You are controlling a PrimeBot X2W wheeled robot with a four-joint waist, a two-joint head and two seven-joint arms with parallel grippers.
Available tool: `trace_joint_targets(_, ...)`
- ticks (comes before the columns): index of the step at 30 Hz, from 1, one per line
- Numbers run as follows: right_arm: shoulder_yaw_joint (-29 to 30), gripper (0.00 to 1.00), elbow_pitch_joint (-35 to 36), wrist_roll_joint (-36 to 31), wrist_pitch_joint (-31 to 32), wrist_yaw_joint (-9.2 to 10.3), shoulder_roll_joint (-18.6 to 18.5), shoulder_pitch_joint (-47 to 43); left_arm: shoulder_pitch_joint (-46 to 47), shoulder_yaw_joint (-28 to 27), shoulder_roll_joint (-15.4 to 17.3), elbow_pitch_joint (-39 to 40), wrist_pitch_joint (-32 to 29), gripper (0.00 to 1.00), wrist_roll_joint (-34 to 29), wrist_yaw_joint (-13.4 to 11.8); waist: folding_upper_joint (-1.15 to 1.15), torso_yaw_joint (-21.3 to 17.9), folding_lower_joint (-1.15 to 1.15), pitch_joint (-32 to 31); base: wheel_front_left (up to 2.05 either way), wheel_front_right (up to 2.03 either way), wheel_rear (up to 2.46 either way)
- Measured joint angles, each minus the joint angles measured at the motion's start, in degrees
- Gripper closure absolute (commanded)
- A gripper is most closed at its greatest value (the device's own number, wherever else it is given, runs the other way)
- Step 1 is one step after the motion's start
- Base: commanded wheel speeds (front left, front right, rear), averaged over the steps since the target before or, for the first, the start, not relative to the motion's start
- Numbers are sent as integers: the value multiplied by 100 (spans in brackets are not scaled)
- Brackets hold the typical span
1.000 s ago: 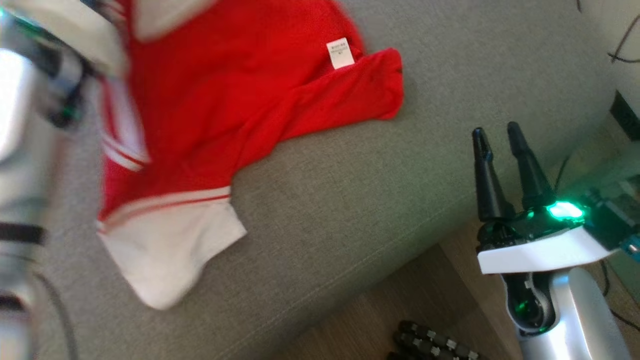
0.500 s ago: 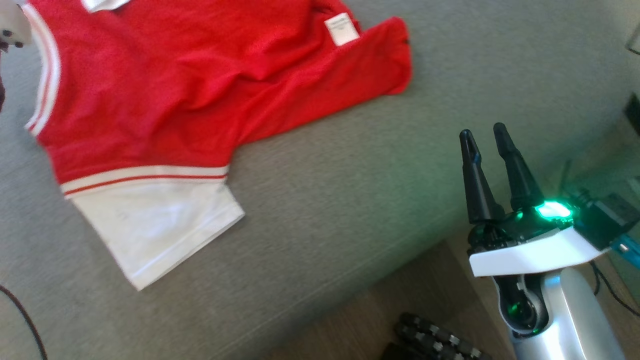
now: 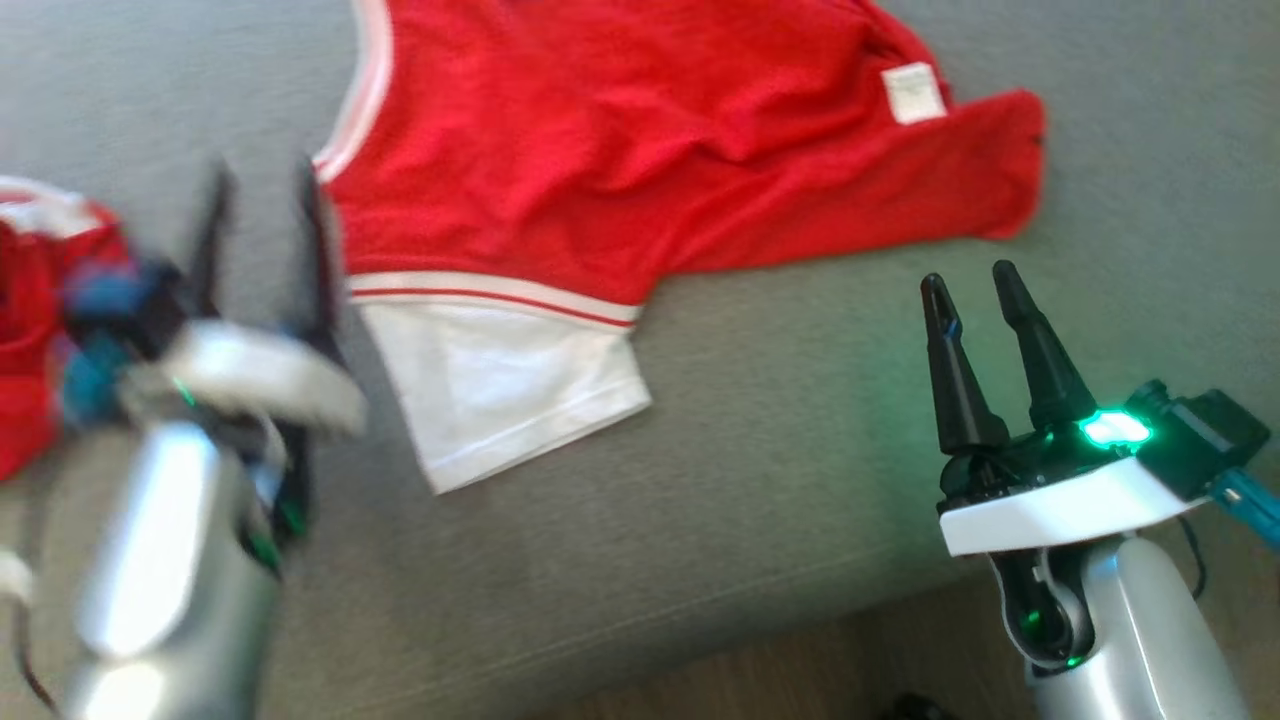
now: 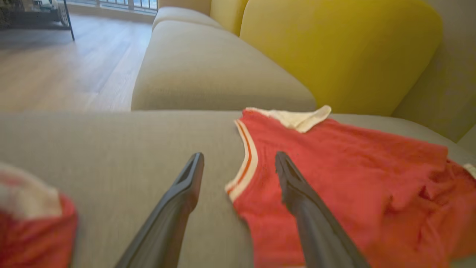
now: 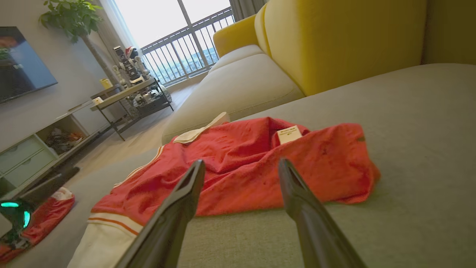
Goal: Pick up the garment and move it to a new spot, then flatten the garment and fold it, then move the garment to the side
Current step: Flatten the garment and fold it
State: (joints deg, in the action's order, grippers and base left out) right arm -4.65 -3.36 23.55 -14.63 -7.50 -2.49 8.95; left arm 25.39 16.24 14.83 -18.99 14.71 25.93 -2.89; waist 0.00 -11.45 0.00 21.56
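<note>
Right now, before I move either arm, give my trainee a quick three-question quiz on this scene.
1. True or false: the right gripper is shut on the shirt.
2. The sleeve beside the left gripper is: A red, B white, C yellow.
3. Fill in: the shirt lies on a grey ____.

Key: 1 false, its fingers stand apart, short of the shirt. 2 B. 3 sofa.
</note>
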Motion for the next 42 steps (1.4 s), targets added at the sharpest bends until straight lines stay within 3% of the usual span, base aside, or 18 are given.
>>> trace_joint_targets(5, 3, 0, -73, -45, 0, 0, -1, 0, -965, 223, -326, 244, -3, 0, 177, -5, 0, 377, 0, -189, 0, 0, 0)
trace_joint_targets(11, -3, 0, -129, -96, 0, 0, -2, -7, -1469, 424, -705, 257, -409, 0, 900, 361, 0, 590, 0, -389, 0, 0, 0)
trace_joint_targets(31, 10, 0, -155, -138, 0, 0, -3, -32, -2043, 909, -748, 653, -1560, 1, 1189, 186, 0, 443, 0, -561, 0, 0, 0)
trace_joint_targets(35, 12, 0, -143, -138, 0, 0, -3, -40, -2134, 903, -744, 768, -1612, 45, 1190, 79, 0, 433, 1, -556, 0, 0, 0)
trace_joint_targets(37, 16, 0, -140, -138, 0, 0, -3, -40, -2193, 900, -740, 800, -1611, 53, 1192, 34, 0, 431, 0, -554, 0, 0, 0)
trace_joint_targets(39, 19, 0, -135, -138, 0, 0, -3, -41, -2251, 896, -738, 848, -1612, 84, 1205, 32, 0, 429, 1, -555, 0, 0, 0)
trace_joint_targets(40, 20, 0, -135, -138, 0, 0, -3, -42, -2274, 893, -735, 860, -1612, 87, 1207, 32, 0, 429, 0, -556, 0, 0, 0)
trace_joint_targets(42, 19, 0, -135, -138, 0, 0, -3, -51, -2308, 894, -725, 881, -1621, 75, 1258, 32, 0, 428, 0, -566, 0, 0, 0)
